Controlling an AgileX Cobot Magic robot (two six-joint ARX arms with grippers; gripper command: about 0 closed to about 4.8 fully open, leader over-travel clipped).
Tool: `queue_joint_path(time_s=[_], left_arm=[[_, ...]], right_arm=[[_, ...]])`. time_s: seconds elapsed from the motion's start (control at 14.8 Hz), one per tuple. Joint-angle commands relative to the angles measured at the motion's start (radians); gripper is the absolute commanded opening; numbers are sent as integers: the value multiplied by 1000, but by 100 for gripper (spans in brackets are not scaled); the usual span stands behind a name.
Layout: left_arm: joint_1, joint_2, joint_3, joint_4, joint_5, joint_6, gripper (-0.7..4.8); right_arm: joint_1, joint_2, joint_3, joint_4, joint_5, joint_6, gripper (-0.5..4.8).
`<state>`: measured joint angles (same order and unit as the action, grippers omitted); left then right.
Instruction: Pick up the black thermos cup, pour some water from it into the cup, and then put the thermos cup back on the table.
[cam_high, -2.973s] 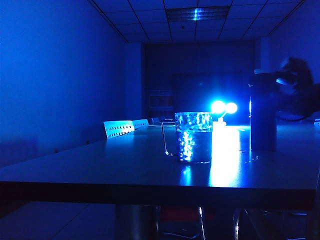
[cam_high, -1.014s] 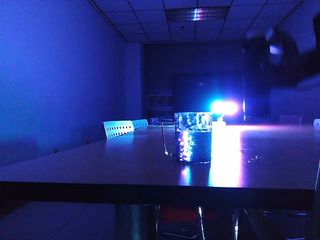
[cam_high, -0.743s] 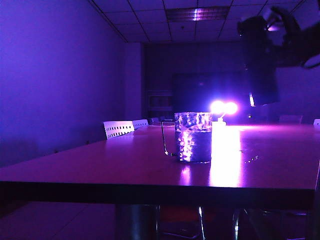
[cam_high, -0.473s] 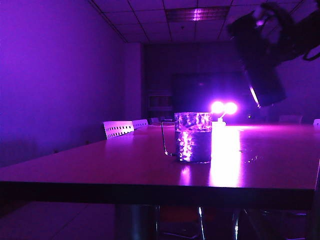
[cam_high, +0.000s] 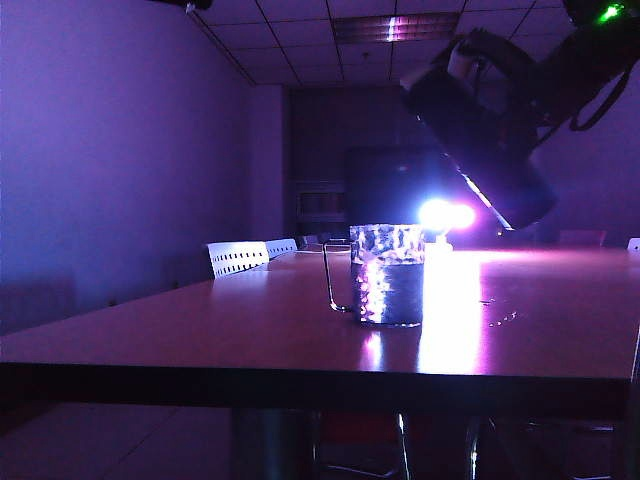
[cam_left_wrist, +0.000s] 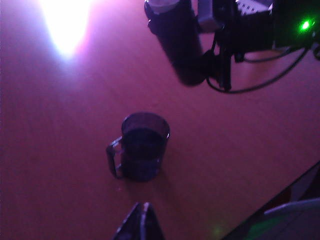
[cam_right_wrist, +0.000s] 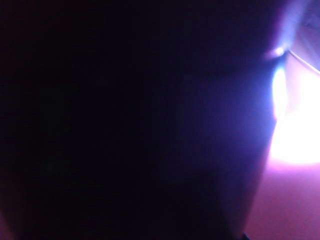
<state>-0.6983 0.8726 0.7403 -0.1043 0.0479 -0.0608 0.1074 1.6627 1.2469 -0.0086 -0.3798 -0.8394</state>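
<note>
thermos: the thermos (cam_high: 480, 140) hangs in the air above the table (cam_high: 250, 330), up and to the right of the cup (cam_high: 386, 273) as I look from the front edge. It touches neither.

thermos axis: long axis slanted, roughly halfway between upright and level. Lid end high and toward the cup's side, base low and away from it.

thermos mouth: the pale lid end (cam_left_wrist: 162, 6) does not yet dip below the base, so by my guess no water is coming out.

key relation: the mouth looks offset from the cup's rim in the left wrist view, so the pour seems to need more travel toward the cup and more tilt.

cup: the cup (cam_left_wrist: 142, 146) stands upright on the table, well in from the front edge, handle to the left in the exterior view. It looks partly filled, though the light is poor.

right gripper: the right gripper (cam_left_wrist: 212, 25) holds the thermos across its body, around the middle to lower part. Its own camera shows mostly the dark flask wall (cam_right_wrist: 125, 125), close up.

left gripper: the left gripper (cam_left_wrist: 141, 222) hovers over the table on the near side of the cup, fingertips pressed together, nothing in them.

nearer arm: the left is nearer the cup, but the right carries the thermos.
</note>
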Motion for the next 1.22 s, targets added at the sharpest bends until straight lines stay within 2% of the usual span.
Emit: queue_joint_path(time_s=[0.07,0.41,0.81,1.22], left_arm=[[-2,-1,6,-11,-3,0,-5],[-2,-1,5,-11,-3,0,-5],[-2,-2,5,-9,-2,0,-5],[-2,-2,5,-9,1,0,-5]], right_arm=[[5,-14,-17,55,20,-60,84],[23,-15,-112,89,49,-188,84],[46,-15,-116,97,145,-381,85],[45,-14,-115,94,145,-361,85]])
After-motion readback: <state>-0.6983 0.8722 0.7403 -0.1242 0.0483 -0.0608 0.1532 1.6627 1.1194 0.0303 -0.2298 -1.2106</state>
